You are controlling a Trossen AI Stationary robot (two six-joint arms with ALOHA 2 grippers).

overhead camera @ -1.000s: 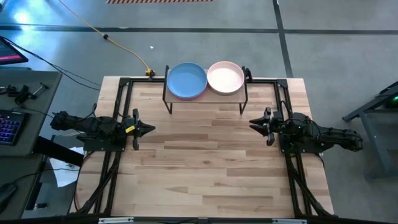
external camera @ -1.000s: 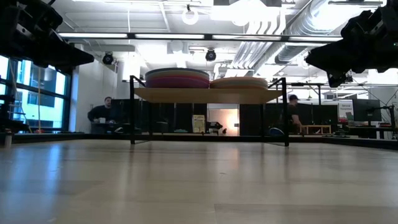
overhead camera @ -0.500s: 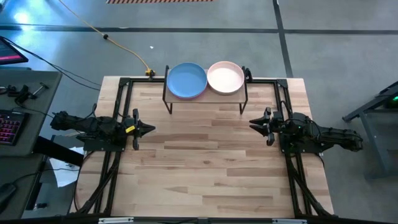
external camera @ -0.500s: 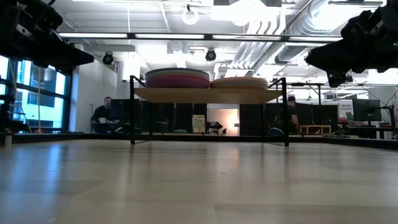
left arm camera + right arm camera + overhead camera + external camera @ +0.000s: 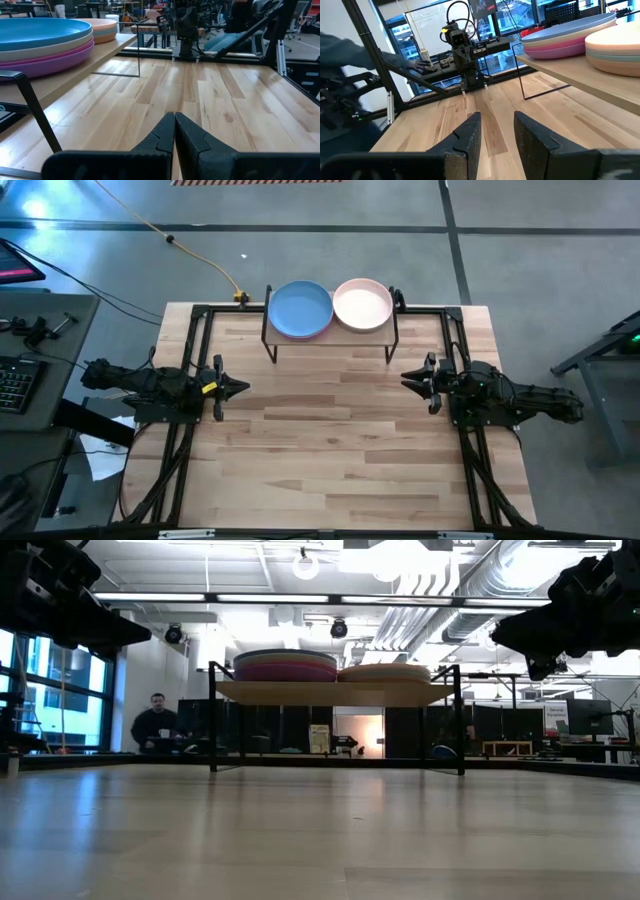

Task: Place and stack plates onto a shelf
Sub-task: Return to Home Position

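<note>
Two stacks of plates rest on the shelf (image 5: 330, 338) at the table's far edge. The left stack is topped by a blue plate (image 5: 301, 309), with pale and magenta plates under it (image 5: 47, 55). The right stack is topped by a pale pink plate (image 5: 362, 303) over mint-green and peach ones (image 5: 615, 47). My left gripper (image 5: 243, 388) hovers at the table's left side, shut and empty, also seen in its wrist view (image 5: 174, 131). My right gripper (image 5: 405, 378) hovers at the table's right side, open and empty (image 5: 497, 131).
The shelf stands on thin black legs (image 5: 213, 720) near the far edge. Black frame rails (image 5: 196, 330) run along the table's left and right sides. A person (image 5: 155, 723) stands in the room beyond the table. Bare wooden tabletop (image 5: 330, 440) lies between the arms.
Neither arm nor any plate has moved. The person behind the table has shifted position.
</note>
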